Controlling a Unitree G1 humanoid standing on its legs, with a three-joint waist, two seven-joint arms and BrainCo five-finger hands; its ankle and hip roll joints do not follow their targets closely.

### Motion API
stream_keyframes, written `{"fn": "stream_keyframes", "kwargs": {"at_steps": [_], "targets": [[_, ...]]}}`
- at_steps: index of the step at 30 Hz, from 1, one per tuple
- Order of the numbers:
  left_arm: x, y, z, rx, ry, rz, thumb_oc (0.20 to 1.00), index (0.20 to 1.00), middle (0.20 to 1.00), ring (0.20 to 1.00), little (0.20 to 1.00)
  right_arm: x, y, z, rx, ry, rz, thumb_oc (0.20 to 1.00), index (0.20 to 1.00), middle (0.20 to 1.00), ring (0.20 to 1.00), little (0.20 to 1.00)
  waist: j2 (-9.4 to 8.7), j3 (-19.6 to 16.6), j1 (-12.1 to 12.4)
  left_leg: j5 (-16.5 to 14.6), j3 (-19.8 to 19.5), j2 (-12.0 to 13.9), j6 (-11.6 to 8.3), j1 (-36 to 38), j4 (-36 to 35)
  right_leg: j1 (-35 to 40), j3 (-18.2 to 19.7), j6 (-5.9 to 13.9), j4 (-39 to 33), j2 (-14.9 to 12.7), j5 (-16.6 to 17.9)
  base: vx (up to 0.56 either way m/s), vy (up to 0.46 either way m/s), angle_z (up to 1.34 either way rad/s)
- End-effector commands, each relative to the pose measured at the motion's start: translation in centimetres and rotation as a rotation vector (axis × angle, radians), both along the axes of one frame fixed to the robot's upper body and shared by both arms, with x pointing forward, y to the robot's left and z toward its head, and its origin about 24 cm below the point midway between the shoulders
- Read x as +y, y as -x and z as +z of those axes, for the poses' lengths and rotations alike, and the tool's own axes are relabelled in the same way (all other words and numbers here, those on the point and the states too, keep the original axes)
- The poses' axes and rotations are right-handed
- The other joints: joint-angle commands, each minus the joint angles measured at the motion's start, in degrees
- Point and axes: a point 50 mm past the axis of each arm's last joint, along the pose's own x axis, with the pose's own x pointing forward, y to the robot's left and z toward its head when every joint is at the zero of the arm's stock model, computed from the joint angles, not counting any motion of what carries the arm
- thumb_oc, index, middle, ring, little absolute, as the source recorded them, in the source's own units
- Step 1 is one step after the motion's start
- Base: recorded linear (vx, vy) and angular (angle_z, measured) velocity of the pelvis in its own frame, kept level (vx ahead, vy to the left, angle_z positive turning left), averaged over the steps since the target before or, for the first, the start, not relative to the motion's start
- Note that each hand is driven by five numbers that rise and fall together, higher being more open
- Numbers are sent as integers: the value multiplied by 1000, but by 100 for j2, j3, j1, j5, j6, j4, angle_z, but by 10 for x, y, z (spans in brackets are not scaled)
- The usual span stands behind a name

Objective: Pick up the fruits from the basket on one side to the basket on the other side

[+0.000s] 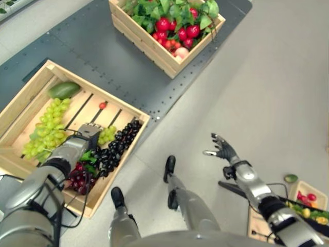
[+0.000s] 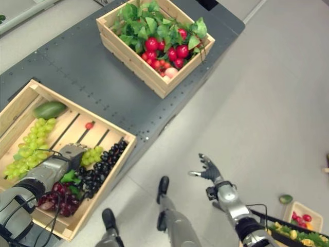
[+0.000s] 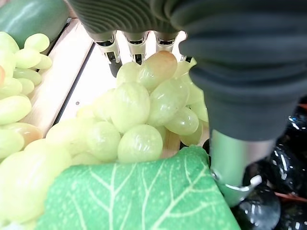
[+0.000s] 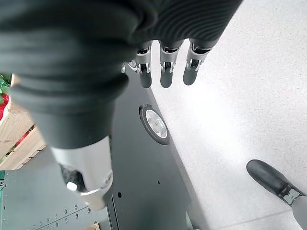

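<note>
Crates come first: a shallow pale wooden slatted crate (image 1: 31, 98) lies at the robot's left on a dark grey platform (image 1: 92, 46), and a deeper wooden crate (image 1: 149, 49), filled with red round fruits and green leaves, stands well apart farther along it. In the near crate are seen a long bunch of green grapes (image 1: 49, 128), a bunch of black grapes (image 1: 115, 146), a dark red bunch (image 1: 77, 180), a smooth green mango-shaped fruit (image 1: 64, 90), a small bunch of pale green grapes (image 3: 139, 115) and one tiny red fruit (image 1: 102, 105).

The left hand (image 1: 88, 133) is lowered over the small pale bunch, its fingers (image 3: 112, 50) straight beyond the grapes and its thumb beside them; nothing is gripped yet. The right hand (image 1: 222, 148) is held above bare floor, fingers relaxed and spread, empty.

The small bunch is judged light, lumpy and glossy, so likely slippery; a green fabric-like leaf (image 3: 139, 196) suggests imitation fruit, unlikely to bruise. A wrap around the cluster's middle is judged safest, since single grapes would roll away.

No writing or labels can be read.
</note>
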Motion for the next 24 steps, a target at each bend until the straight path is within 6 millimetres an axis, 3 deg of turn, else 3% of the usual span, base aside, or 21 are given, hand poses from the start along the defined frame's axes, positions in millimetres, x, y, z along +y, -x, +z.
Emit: {"fn": "stream_keyframes", "kwargs": {"at_steps": [1, 18, 22, 23, 24], "targets": [[-14, 17, -28, 134, 43, -54, 200, 200, 200, 200, 200, -2, -15, 28, -143, -69, -28, 1000, 1000, 1000, 1000, 1000, -196, 170, -103, -699, -162, -426, 585, -386, 998, 446, -147, 557, 268, 385, -789, 0, 0, 0], [-10, 25, -35, 145, 70, -23, 200, 200, 200, 200, 200, -1, -9, 26, -141, -92, -22, 1000, 1000, 1000, 1000, 1000, -189, 57, -47, -720, -249, -432, 574, -371, 1023, 541, -206, 536, 291, 376, -852, 2, -2, 1], [-7, 31, -39, 128, 122, 27, 200, 200, 200, 200, 200, 1, -7, 23, -132, -98, -19, 1000, 1000, 1000, 1000, 1000, -169, 23, -27, -700, -248, -432, 563, -306, 979, 594, -224, 530, 285, 371, -869, 8, -2, 3], [0, 35, -43, 66, 222, 139, 200, 200, 200, 200, 200, 2, -5, 22, -135, -105, -22, 1000, 1000, 1000, 1000, 1000, -165, 4, 39, -675, -241, -437, 551, -255, 955, 639, -238, 520, 284, 362, -890, 15, 0, 6], [0, 36, -44, 66, 225, 142, 200, 200, 200, 200, 200, 2, -5, 22, -134, -102, -19, 1000, 1000, 1000, 1000, 1000, -154, 3, 21, -671, -240, -439, 550, -240, 945, 649, -237, 520, 282, 362, -892, 24, -1, 8]]}}
